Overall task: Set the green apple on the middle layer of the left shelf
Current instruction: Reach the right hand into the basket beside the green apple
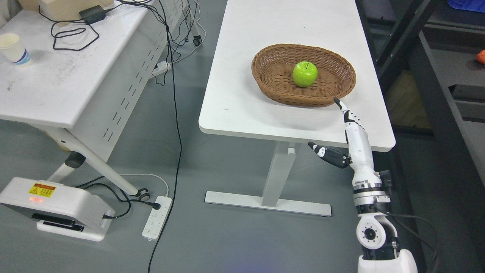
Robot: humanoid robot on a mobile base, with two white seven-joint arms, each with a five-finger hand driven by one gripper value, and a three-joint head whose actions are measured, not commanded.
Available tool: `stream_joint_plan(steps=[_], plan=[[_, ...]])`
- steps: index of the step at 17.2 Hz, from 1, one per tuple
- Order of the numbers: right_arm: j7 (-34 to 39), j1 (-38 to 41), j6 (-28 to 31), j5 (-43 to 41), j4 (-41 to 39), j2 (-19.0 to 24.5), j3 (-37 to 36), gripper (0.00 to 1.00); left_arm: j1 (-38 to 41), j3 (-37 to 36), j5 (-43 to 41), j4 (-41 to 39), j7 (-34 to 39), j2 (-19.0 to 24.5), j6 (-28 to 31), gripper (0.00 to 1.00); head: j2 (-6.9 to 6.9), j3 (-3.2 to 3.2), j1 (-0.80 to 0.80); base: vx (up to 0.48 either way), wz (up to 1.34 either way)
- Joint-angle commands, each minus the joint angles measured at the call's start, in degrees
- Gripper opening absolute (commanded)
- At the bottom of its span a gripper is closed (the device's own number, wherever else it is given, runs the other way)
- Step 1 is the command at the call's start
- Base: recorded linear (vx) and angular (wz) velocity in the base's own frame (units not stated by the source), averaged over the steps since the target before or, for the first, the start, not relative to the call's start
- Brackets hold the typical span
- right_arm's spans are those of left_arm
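The right hand (350, 136), fingers extended and holding nothing, is reaching toward the wicker basket (273, 72) near the tabletop's right edge, where the green apple (305, 74) is sitting, needing to be grasped next.

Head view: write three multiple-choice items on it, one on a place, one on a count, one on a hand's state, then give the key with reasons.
1. Where does the green apple lie?
A. on the floor
B. in the wicker basket
C. in the right hand

2. How many paper cups show on the left table?
A. one
B. two
C. three

3. How is the right hand?
A. closed around the apple
B. open, holding nothing
C. pressing on the power strip

Key: 1 B, the apple sits inside the basket on the white table. 2 A, a single paper cup stands near that table's left edge. 3 B, its fingers are extended by the basket's near rim, thumb apart, with nothing between them.
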Motion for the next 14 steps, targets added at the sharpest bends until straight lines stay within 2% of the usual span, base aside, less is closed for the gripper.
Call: stream_joint_plan(steps=[1, 14], plan=[[0.28, -0.47, 2.64, 0.09, -0.17, 0.13, -1.20, 0.98, -1.23, 0.00, 0.06, 0.00, -0.03, 1.00, -0.04, 1.00, 0.00, 0.00, 0.00, 0.213, 0.00], [1.68, -0.48, 2.65, -1.14, 0.00, 0.57, 0.20, 0.98, -1.23, 0.00, -0.02, 0.00, -0.03, 1.00, -0.04, 1.00, 0.00, 0.00, 0.00, 0.239, -0.04]])
